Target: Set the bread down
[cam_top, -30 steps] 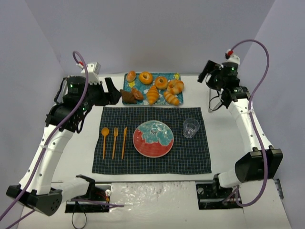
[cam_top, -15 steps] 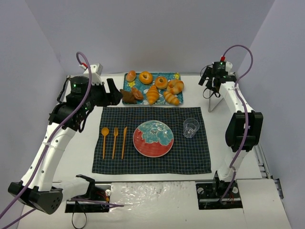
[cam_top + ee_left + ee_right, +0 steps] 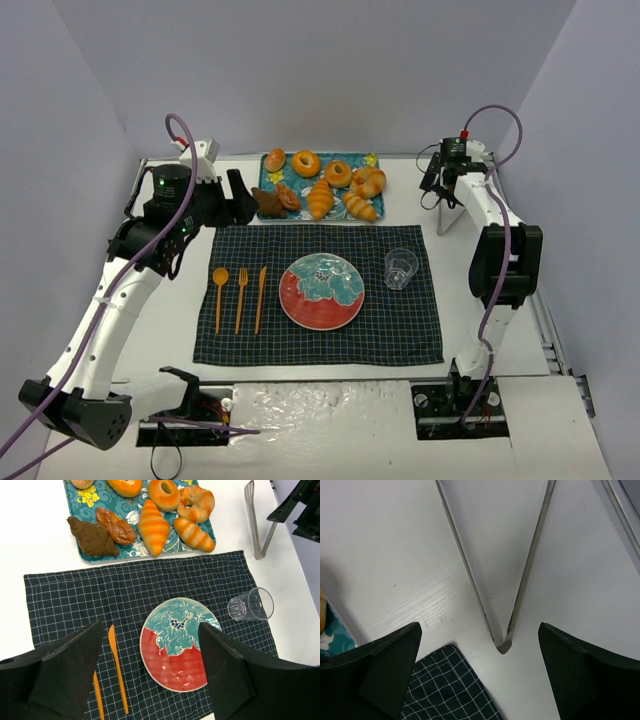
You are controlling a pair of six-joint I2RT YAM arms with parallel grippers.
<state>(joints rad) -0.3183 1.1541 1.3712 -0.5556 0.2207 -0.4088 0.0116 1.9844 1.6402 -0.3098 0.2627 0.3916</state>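
The bread, a golden-orange croissant (image 3: 320, 198) (image 3: 153, 527), lies in the middle of the teal tray (image 3: 372, 160) at the back, next to a paler croissant (image 3: 361, 206) (image 3: 194, 534). The red and teal plate (image 3: 321, 290) (image 3: 177, 642) sits bare on the dark checked placemat (image 3: 400, 330). My left gripper (image 3: 238, 195) (image 3: 150, 675) is open and empty, raised left of the tray. My right gripper (image 3: 436, 182) (image 3: 480, 680) is open and empty, just above metal tongs (image 3: 447, 212) (image 3: 502, 642) that lie on the table right of the tray.
The tray also holds two doughnuts (image 3: 305, 162), a twisted bun (image 3: 368, 181) and brown pastries (image 3: 268, 203). An orange spoon, fork and knife (image 3: 260, 298) lie left of the plate. A clear glass (image 3: 401, 268) (image 3: 251, 605) stands right of it.
The right arm has folded back and its gripper has come down over the tongs. The left gripper has shifted slightly right, toward the tray.
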